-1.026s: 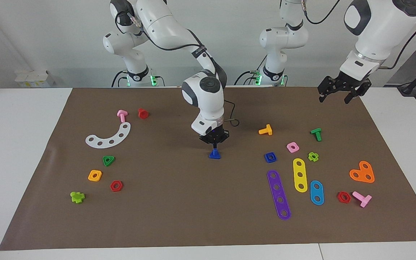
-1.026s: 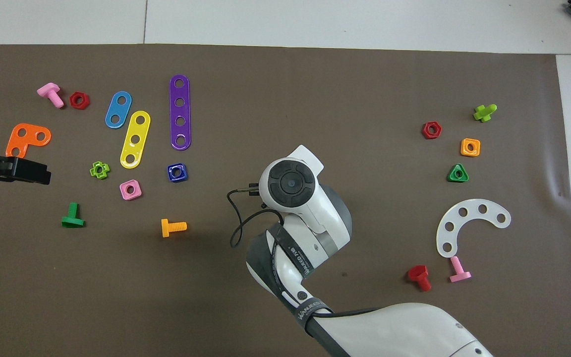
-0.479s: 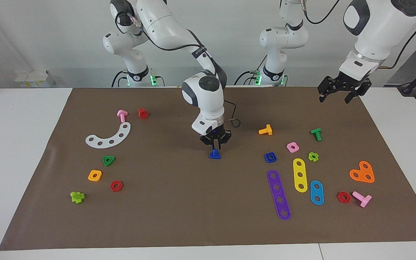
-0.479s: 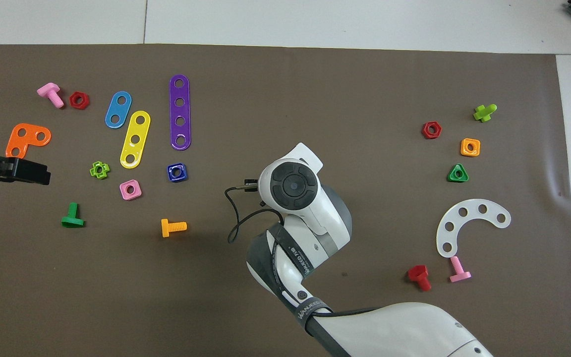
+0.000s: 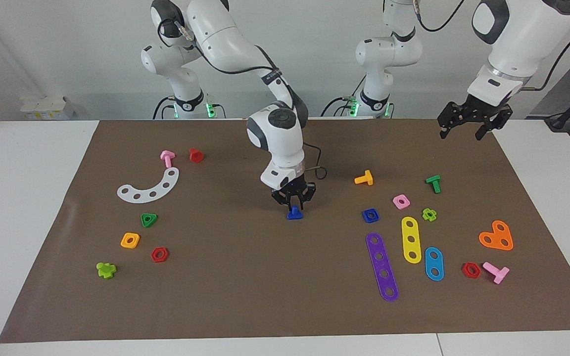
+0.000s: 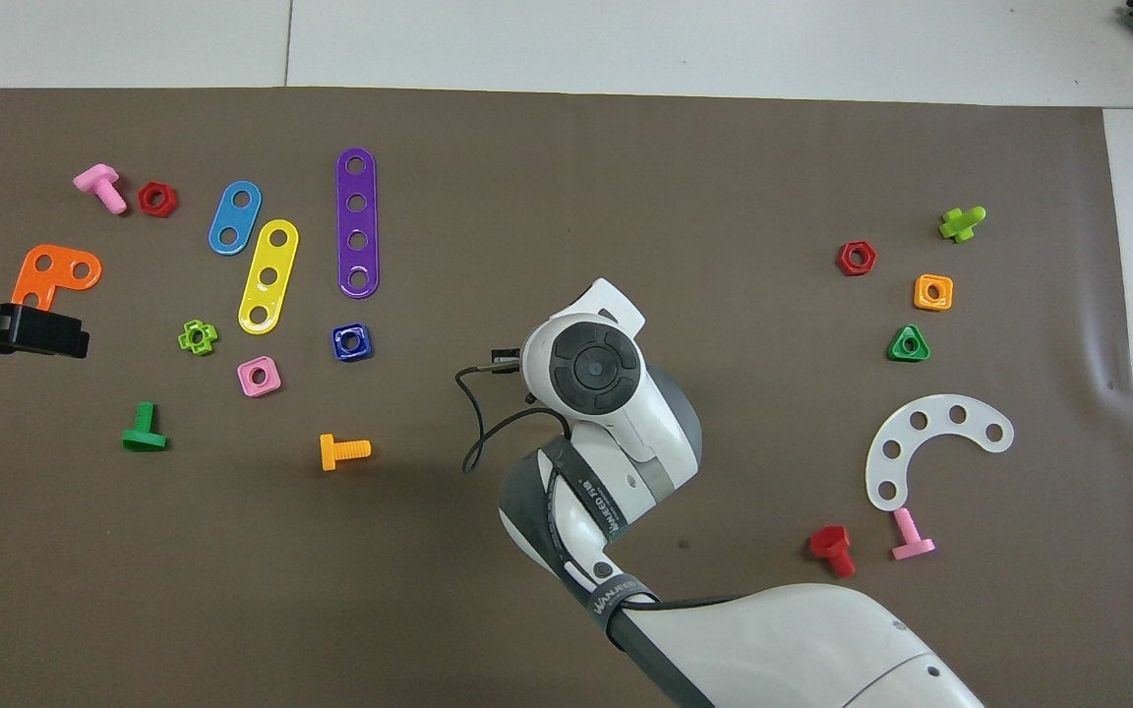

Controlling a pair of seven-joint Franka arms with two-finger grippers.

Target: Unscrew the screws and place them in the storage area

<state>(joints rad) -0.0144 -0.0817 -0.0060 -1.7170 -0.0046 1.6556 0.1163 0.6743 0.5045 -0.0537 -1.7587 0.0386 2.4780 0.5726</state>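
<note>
Since a second ago the right gripper (image 5: 293, 203) has shifted a little sideways over the dark-blue triangular-headed bolt (image 5: 294, 214), which has stayed where it was, head down and stem up on the brown mat (image 5: 245, 296) at mid tabletop; the left gripper (image 5: 464, 123) has drifted slightly, up in the air over the mat's edge at the left arm's end, where that arm waits with its jaws spread and empty. Taking the facing view from its left: a white curved strip (image 5: 149, 187) lies with a green triangular nut (image 5: 149, 219) and an orange square nut (image 5: 130, 240) toward the right arm's end; then comes the bolt with the right gripper's fingertips down around its stem, though whether the jaws are clenched on it or released I cannot tell; then a dark-blue square nut (image 5: 370, 215) and a purple strip (image 5: 382, 266) toward the left arm's end. From overhead the right arm's wrist hides the bolt entirely. The step in hand looks like taking hold of the bolt by its stem. To do it well, the jaws should close squarely across the stem, low enough not to pinch off its tip, and lift straight up so the wide head does not drag on the mat. A slanted grip on so short a stem would likely let it swing or slip.
</note>
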